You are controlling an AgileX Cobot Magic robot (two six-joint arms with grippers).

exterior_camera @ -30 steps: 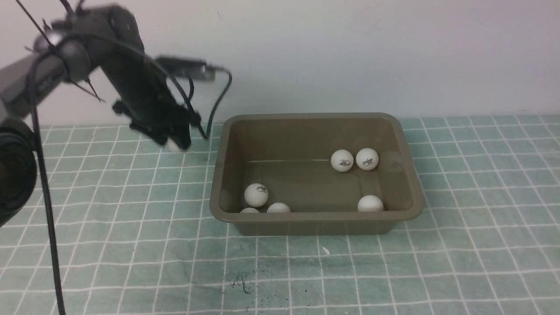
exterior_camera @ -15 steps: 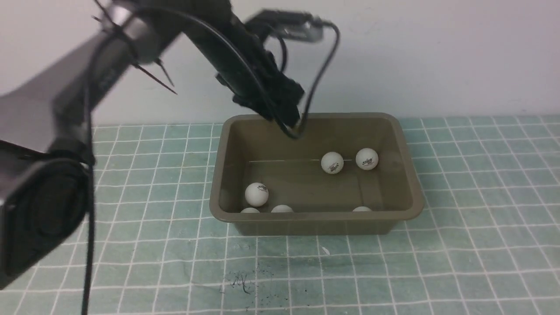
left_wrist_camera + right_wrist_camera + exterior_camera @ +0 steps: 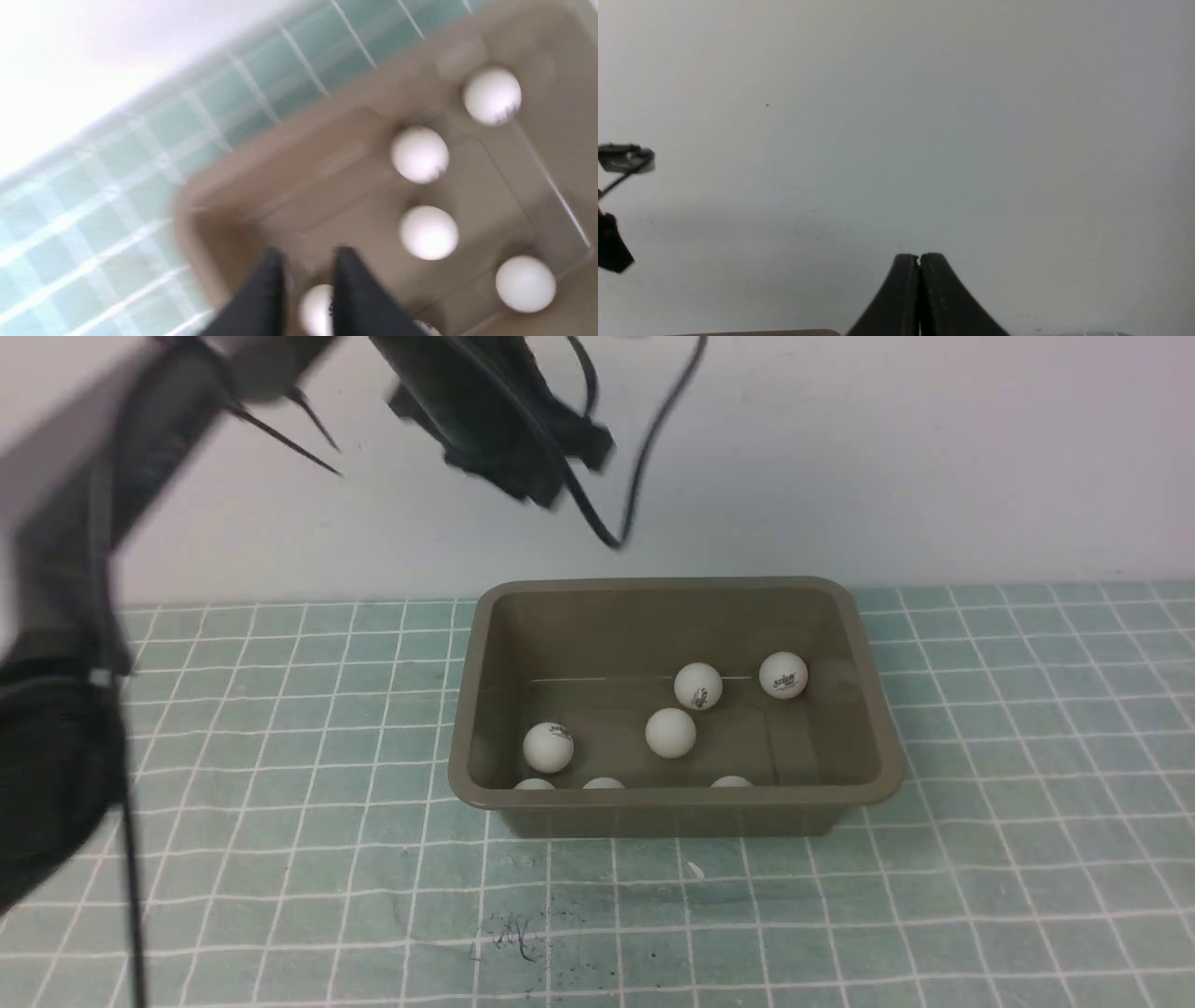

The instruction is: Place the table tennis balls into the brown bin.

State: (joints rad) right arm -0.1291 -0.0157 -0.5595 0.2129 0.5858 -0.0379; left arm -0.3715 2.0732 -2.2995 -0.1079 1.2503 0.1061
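Up front, the brown bin (image 3: 653,814) sat on a green checked cloth (image 3: 280,859) w/ all seven table tennis balls (image 3: 670,733) inside: three by its near wall, two mid-floor, two toward the back. High over the bin's left end hung the left gripper (image 3: 308,254), blurred, fingers slightly parted, empty. The right gripper (image 3: 919,261), clenched on nothing, faced the white wall (image 3: 924,116).

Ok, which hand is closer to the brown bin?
Left. The left hand hangs over the brown bin; the right hand faces the wall, outside the front view.
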